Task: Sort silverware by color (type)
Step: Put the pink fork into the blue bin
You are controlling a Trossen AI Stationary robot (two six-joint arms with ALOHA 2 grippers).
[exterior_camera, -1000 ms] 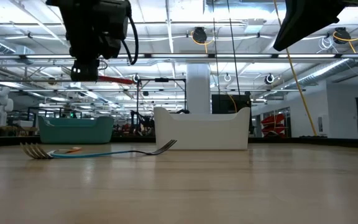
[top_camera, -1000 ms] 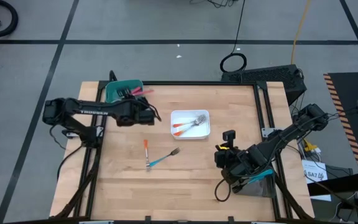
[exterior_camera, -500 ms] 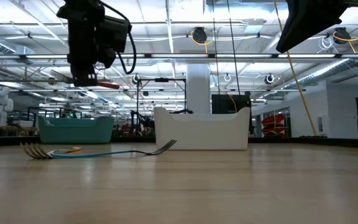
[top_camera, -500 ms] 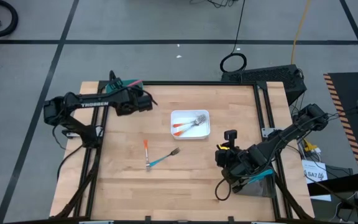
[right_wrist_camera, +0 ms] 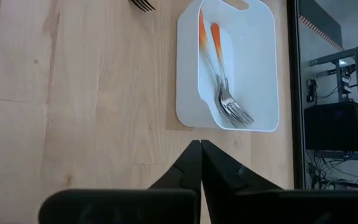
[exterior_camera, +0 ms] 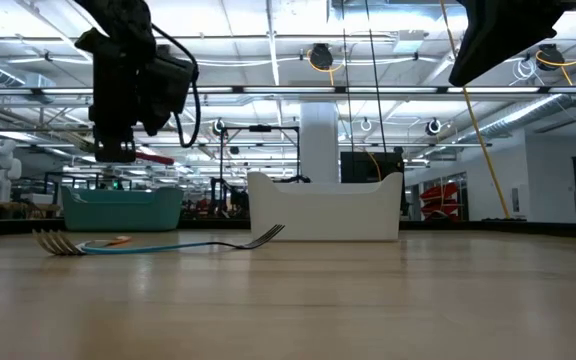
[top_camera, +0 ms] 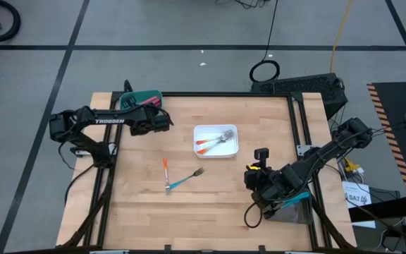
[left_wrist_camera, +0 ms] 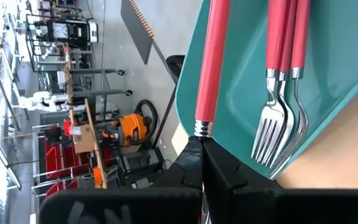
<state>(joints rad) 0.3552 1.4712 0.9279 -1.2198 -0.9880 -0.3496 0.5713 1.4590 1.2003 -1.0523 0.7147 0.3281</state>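
Note:
My left gripper hangs over the teal tray at the table's far left corner, shut on a red-handled fork. Three more red forks lie in that tray. An orange fork and a blue fork lie flat and crossed on the table's middle. The white tray holds two orange forks. My right gripper is shut on nothing, above the table near the right side. My left gripper pinches the red fork between its two fingers just past the silver collar at the handle's head end; the fingers hide the head. The red handle sticks straight out beyond the fingertips. The fork is lifted clear, above the teal tray's rim.
A grey tray sits under my right arm at the near right, with a teal handle showing in it. Bare wood lies between the loose forks and the near edge.
My left gripper has carried the red fork a short way near the table's far left corner and down a little, turning as it went. It now hangs over the teal tray. The fork stays held throughout.

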